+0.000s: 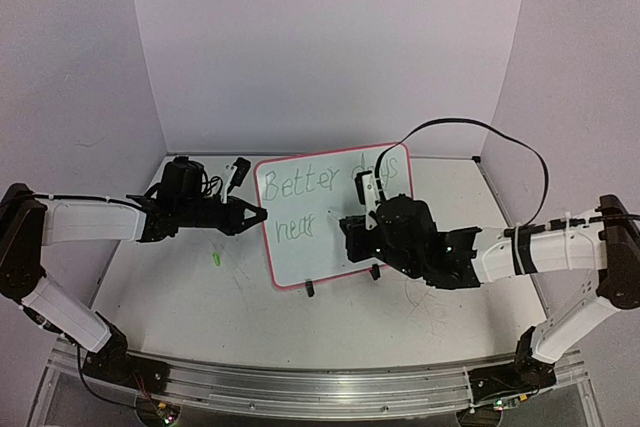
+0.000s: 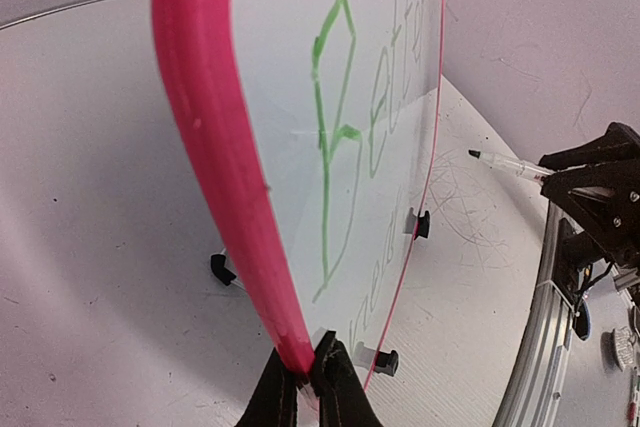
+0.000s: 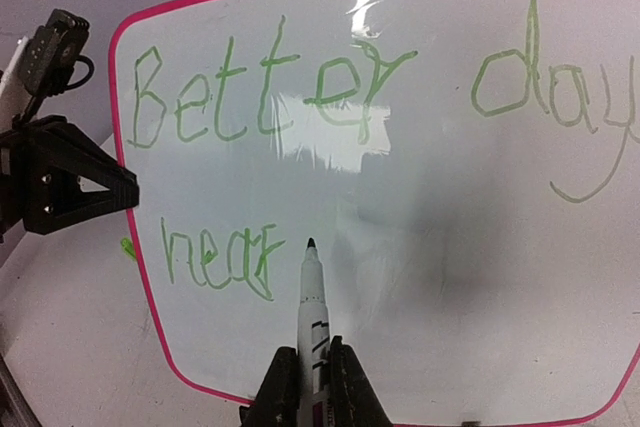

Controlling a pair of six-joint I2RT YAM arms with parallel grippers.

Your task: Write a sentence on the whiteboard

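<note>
whiteboard point(image 1: 312, 263) upright mid-table blocks centre, left gripper point(image 1: 258, 214) clamped on its left edge, right gripper point(image 3: 313, 377) with marker point(image 3: 310, 292) close before its face, green cap point(image 1: 215, 259) near-left, open table point(image 1: 450, 337) near and far right

surface point(image 1: 200, 317): white, matte, with faint thin pen scribbles point(image 1: 425, 312) on the right half; more circular scribbles show in the left wrist view.
small bright green object point(image 1: 215, 259): lies on the surface left of centre, alone; too small to tell what it is.
white marker point(image 3: 312, 297): dark tip, barrel upright in the right wrist view, black print on the barrel.
backdrop point(image 1: 320, 47): plain pale lilac panels on three sides, meeting the surface at the back and sides.
metal rail point(image 1: 320, 387): silver, runs along the near edge.
black cable point(image 1: 480, 127): arcs in the air over the right side.
</note>
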